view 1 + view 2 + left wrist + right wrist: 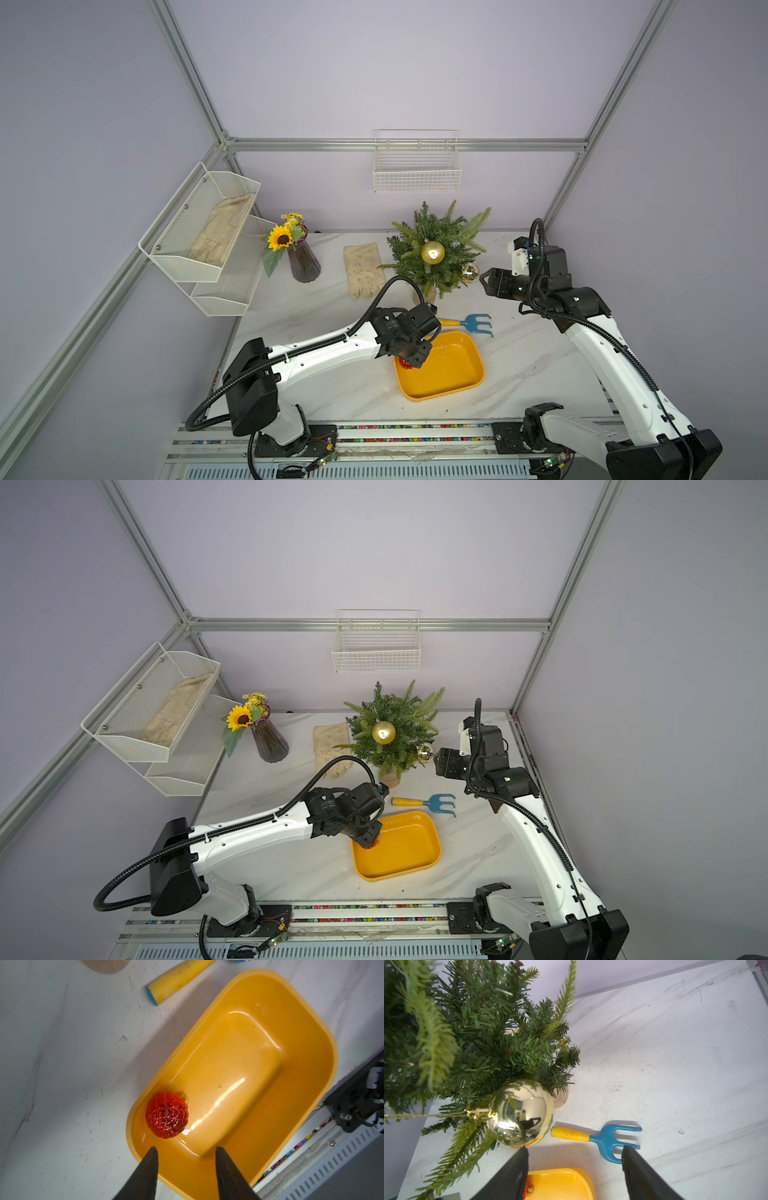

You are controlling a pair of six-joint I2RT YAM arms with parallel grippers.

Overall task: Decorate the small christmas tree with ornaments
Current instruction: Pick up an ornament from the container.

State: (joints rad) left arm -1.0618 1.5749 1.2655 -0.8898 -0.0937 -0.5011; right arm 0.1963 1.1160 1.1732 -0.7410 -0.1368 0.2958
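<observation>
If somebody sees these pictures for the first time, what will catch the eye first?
The green tree at the back of the table, with a matte gold bauble and a shiny gold bauble hanging on it. Then the red bauble lying in a corner of the yellow tray, with the open left gripper close to it.

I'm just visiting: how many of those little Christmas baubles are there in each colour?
Gold: 2, the matte gold bauble and the shiny gold bauble, both hanging on the small christmas tree.
Red: 1, the red bauble, lying in the yellow tray.
Total: 3.
</observation>
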